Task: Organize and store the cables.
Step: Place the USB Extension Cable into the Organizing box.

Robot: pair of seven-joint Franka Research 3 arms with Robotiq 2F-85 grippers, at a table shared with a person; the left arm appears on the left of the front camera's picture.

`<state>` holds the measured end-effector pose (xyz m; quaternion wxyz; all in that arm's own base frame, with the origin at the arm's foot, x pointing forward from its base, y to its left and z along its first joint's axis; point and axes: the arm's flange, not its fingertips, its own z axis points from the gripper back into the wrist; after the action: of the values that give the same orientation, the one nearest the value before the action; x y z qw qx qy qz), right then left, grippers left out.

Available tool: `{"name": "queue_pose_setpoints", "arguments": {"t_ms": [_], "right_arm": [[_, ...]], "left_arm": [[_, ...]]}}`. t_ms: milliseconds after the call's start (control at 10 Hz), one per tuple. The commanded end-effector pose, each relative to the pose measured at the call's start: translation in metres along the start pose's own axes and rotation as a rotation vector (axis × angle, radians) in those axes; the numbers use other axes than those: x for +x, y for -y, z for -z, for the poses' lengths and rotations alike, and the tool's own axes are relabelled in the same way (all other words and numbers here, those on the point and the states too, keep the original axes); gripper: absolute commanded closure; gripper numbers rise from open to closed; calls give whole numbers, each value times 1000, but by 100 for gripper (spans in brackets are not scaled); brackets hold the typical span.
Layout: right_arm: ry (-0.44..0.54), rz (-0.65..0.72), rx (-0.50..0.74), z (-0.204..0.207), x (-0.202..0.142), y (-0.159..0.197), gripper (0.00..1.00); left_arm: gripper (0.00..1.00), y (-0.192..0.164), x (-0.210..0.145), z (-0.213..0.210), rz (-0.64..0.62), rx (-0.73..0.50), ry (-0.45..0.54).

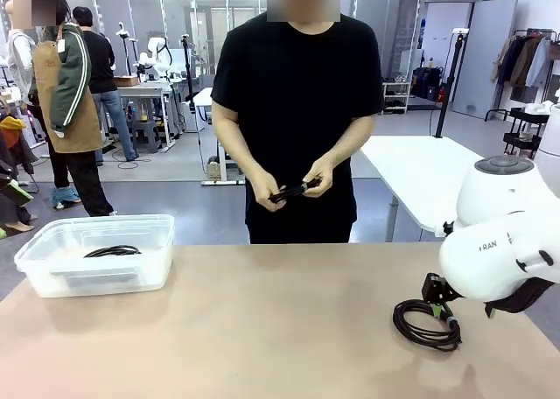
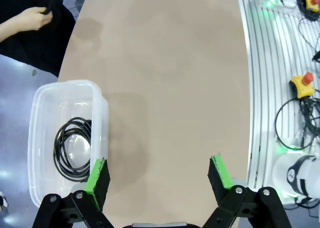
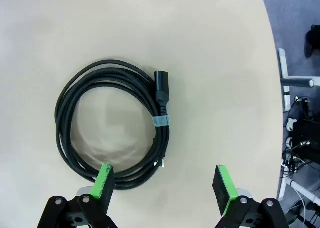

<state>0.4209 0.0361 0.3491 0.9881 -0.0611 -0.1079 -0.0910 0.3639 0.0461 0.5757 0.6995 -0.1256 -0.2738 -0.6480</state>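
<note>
**Cable coil on worktop: handling and grasp point**

3 cables are in view. 1 coil [image 3: 157,138] lies flat on the worktop [image 3: 215,48] directly under the right gripper [image 3: 164,174]. 1 coil [image 2: 60,153] already sits in the clear bin [image 2: 65,85] at the worktop's left end. A third cable [image 1: 293,191] is held between the person's hands [image 1: 262,187] at the far side.

Right gripper: jaws spread wide, nothing held. It hangs above the coil with 1 pad [image 3: 104,183] over the coil's near edge and the other over bare worktop. Left gripper [image 2: 157,164]: jaws also spread, nothing held, above the worktop just beside the bin.

Judged handling of the coil on the worktop:
- Light, with a limp, rubbery sheath, so slip between the pads looks unlikely.
- Several loops are bound by 1 grey tie [image 3: 160,120]. The strands lie tightest there and spread apart on the opposite side.
- The plug [image 3: 161,85] sits just above the tie. It is rigid and best left out of the pinch.
- Not fragile.

Suggested hold: pinch across the bundle at or just beside the tie, 1 finger inside the ring and 1 outside. When lifted, the ring will probably sag into an oval and swing. The untied side may catch the bin rim on the way in.
</note>
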Motion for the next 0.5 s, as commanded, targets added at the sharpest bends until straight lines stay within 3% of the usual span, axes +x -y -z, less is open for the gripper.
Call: {"name": "queue_pose_setpoints", "arguments": {"t_ms": [0, 400], "right_arm": [[32, 63, -15, 19, 5, -11, 0], [25, 100, -27, 40, 6, 0, 0]], "left_arm": [[0, -4, 1, -2, 3, 5, -14], [0, -4, 1, -2, 3, 5, -14]]}}
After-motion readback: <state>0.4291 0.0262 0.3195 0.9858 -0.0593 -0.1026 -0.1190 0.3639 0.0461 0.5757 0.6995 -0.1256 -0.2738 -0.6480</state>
